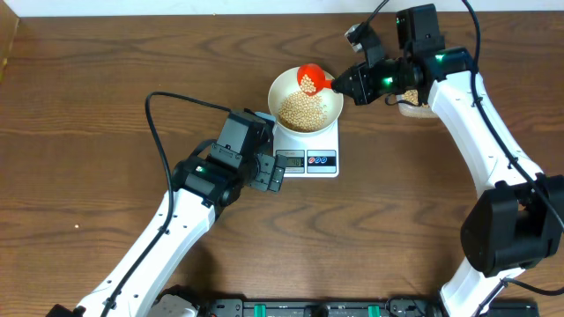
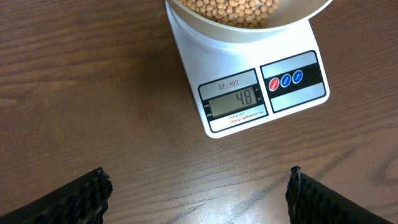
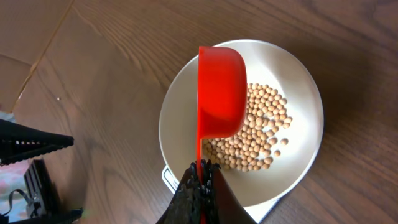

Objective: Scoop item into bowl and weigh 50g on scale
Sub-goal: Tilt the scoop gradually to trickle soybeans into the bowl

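The white bowl (image 1: 284, 88) sits on the white scale (image 1: 324, 141) and holds a heap of tan beans (image 1: 304, 112). A red scoop (image 1: 310, 77) hangs tilted over the bowl's far rim with beans in it; my right gripper (image 1: 349, 84) is shut on its handle. From the right wrist, the scoop (image 3: 221, 93) is seen edge-on above the beans (image 3: 261, 134), its handle pinched by the right gripper (image 3: 200, 167). My left gripper (image 2: 199, 193) is open over bare wood just in front of the scale (image 2: 261, 93), whose display reads 48. The left gripper (image 1: 275, 176) holds nothing.
A clear tub of beans (image 1: 412, 101) peeks out behind my right arm at the back right. A black cable (image 1: 159, 132) loops over the table left of the scale. Black fixtures (image 1: 317, 308) line the front edge.
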Available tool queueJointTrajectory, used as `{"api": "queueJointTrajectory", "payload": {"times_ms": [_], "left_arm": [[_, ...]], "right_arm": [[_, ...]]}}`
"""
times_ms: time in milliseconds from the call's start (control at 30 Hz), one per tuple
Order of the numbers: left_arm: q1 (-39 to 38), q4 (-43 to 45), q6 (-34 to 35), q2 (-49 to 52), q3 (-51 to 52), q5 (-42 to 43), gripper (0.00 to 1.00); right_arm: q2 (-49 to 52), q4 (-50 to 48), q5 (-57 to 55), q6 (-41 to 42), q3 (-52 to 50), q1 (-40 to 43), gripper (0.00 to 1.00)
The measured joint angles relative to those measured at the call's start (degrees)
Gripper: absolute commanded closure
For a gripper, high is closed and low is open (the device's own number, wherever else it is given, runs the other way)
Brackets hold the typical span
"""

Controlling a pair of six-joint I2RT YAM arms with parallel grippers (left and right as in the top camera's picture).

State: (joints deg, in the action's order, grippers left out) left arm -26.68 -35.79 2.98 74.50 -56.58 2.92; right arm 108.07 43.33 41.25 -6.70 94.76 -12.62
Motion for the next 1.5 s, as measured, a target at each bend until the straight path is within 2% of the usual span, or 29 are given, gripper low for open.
{"api": "queueJointTrajectory", "payload": {"times_ms": [733,1500], "left_arm": [[0.00,-0.02,0.00,0.00,-0.02,0.00,0.08],[0.00,-0.02,0.00,0.00,0.00,0.00,0.08]], "right_arm": [[0.00,-0.26,-6.36,-0.28,0.00,-3.76,0.99],[0.00,1.11,-14.36,-5.77,0.00,-6.86,0.99]]}}
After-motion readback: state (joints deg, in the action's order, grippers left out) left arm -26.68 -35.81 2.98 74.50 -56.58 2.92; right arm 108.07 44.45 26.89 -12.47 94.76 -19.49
